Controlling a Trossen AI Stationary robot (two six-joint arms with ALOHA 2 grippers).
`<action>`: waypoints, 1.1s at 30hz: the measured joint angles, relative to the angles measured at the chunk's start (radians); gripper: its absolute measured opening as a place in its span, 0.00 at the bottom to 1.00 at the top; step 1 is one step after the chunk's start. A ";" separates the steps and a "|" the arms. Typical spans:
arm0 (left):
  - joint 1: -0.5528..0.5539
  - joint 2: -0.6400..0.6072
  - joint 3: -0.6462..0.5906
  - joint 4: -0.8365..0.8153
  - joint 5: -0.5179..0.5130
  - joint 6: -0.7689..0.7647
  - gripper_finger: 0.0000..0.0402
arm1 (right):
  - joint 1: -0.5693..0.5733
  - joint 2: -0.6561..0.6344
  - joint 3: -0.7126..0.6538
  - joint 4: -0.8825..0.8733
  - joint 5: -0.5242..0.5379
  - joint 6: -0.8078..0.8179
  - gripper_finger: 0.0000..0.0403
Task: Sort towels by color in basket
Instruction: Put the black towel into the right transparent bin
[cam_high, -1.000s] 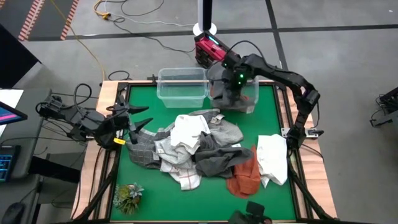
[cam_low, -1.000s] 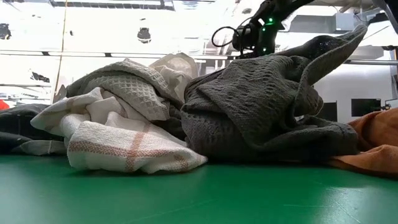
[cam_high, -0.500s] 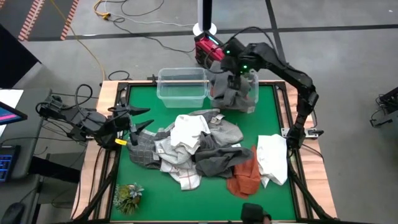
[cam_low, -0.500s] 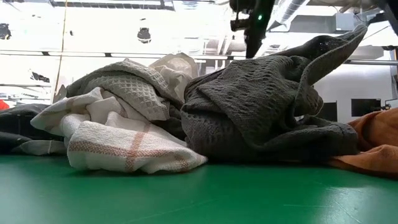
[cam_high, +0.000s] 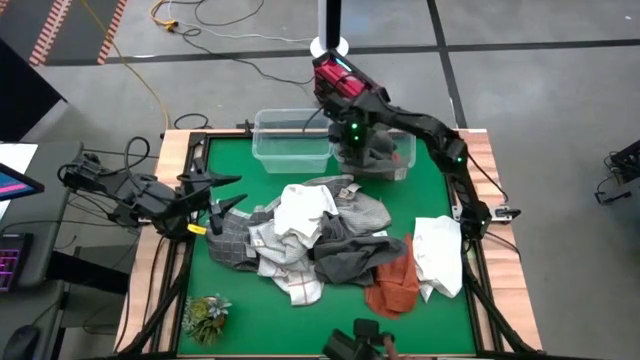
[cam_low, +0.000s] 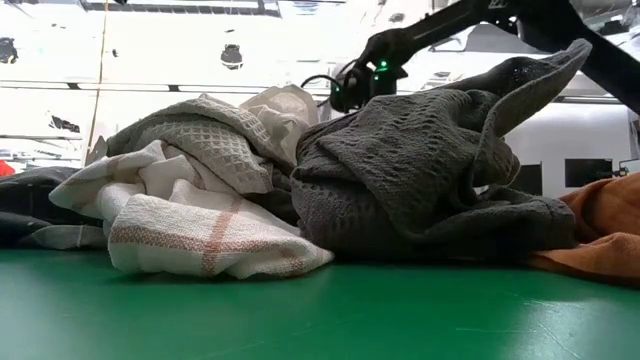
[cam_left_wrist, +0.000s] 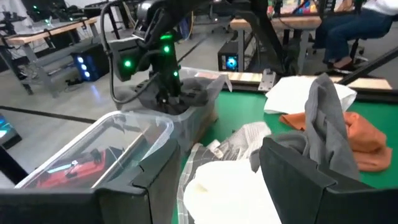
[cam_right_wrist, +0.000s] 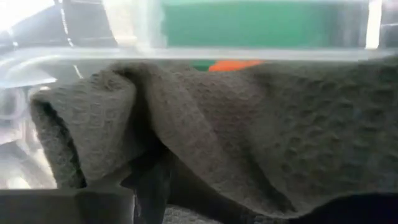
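A heap of towels lies mid-table: a white one (cam_high: 305, 213), checked ones (cam_high: 235, 240), dark grey ones (cam_high: 350, 255) and a rust orange one (cam_high: 395, 285). Another white towel (cam_high: 438, 255) lies at the right. Two clear baskets stand at the far edge. The left basket (cam_high: 290, 114) holds no towel. In the right basket (cam_high: 408, 165) lies a dark grey towel (cam_high: 378, 150). My right gripper (cam_high: 352, 138) points down into that basket, open, its fingers among the towel's folds. My left gripper (cam_high: 222, 192) waits open at the heap's left side, touching nothing. My right gripper comes from above, pointing down, onto the dark grey towel in the right basket (cam_left_wrist: 166, 93). A fold of the towel (cam_right_wrist: 186, 124) lies against one finger (cam_right_wrist: 149, 186) and hides the tips. The towel rests bunched in the basket, nothing pinched that I can see.
A small green plant (cam_high: 205, 315) sits at the near left corner. Black rails (cam_high: 170, 250) frame the green mat. Bare mat shows along the near edge (cam_low: 320, 310) and between the heap and the baskets. A red device (cam_high: 335, 80) lies beyond the far edge.
My right gripper held the dark grey towel hanging over the right basket, rose, then went toward the table's left and down into the basket. The towel has dropped from it and lies bunched inside the basket.
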 joint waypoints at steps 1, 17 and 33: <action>0.000 0.000 0.000 -0.006 0.000 -0.005 0.52 | 0.000 0.001 0.000 0.000 -0.010 -0.001 0.68; 0.000 0.001 0.000 -0.010 0.023 -0.074 0.52 | -0.025 -0.243 0.085 0.084 0.035 0.043 0.68; 0.000 0.001 0.000 -0.068 0.060 -0.109 0.52 | 0.029 -0.051 0.083 0.203 0.102 0.000 0.57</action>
